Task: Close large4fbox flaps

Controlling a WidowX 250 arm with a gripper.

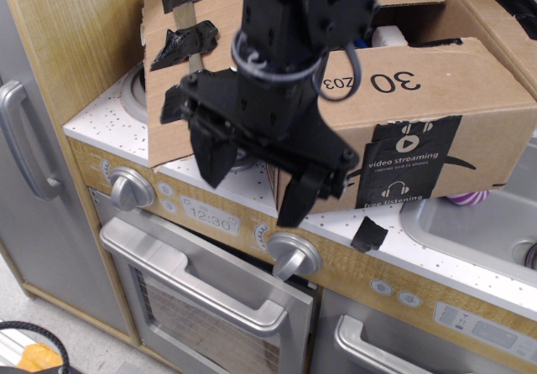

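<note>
A white speckled counter (pixel 109 114) tops a toy kitchen whose oven clock (pixel 206 220) reads "12:30". On it lies the big brown box (pixel 436 110), printed "30 Z03" with black tape (pixel 406 166) reading "video streaming". One flap (pixel 172 22) with torn tape bits stands at its left end. The black gripper (pixel 252 179) hangs in front, jaws spread, holding nothing.
</note>
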